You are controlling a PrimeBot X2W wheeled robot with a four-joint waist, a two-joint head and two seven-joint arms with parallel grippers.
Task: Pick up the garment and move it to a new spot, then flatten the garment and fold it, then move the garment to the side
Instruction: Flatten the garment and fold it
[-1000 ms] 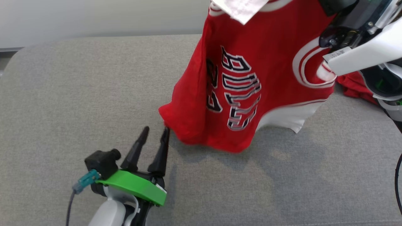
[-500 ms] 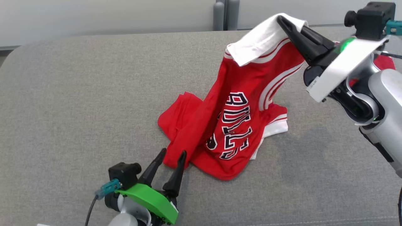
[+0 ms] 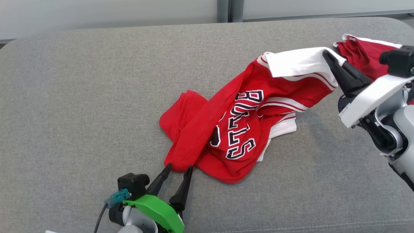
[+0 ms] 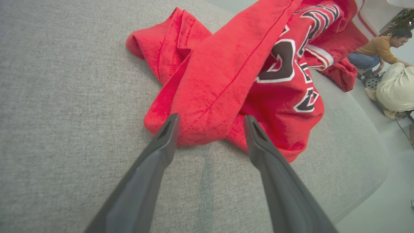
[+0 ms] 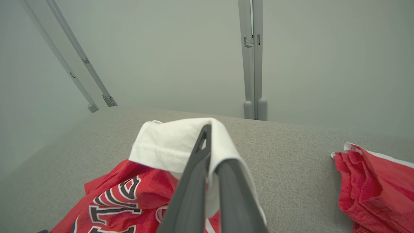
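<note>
garment [image 3: 226, 129]: crumpled red jersey
left gripper [image 3: 179, 167]: jaws released
right gripper [image 3: 326, 55]: jaws grasping its white trim
left wrist view, 2 o'clock: person [image 4: 376, 50]

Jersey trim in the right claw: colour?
White jersey trim, clearest in the right wrist view.

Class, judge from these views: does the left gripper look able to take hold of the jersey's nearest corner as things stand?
Probably yes. The left gripper is open, fingertips at either side of the near corner of the jersey, which lies on the grey cushion with nothing between.
</note>
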